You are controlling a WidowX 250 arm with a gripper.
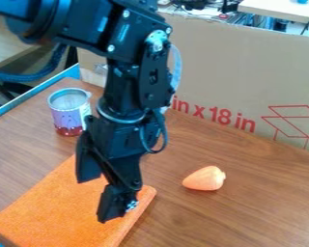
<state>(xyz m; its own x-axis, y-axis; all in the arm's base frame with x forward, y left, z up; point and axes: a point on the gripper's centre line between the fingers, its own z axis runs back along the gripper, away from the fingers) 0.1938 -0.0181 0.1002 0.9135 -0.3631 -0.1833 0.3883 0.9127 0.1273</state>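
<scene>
Camera view: on your wood-grain worktop (267, 212), the orange cloth (60, 207) lies at seven o'clock. Your released hand (100, 198) hangs over it; from there, a can (69, 114) stands at eleven, a tapered orange toy vegetable (204, 179) toward three.

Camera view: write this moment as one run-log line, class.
hand: open, over orange cloth; orange toy vegetable: on table, beside cloth; patterned can: upright; cardboard: at back

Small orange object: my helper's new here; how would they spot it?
On the wooden table, in front of the cardboard with red print, look right of the orange cloth. The small object is paler and plump, tapering leftward, whereas the cloth lies flat.
</scene>
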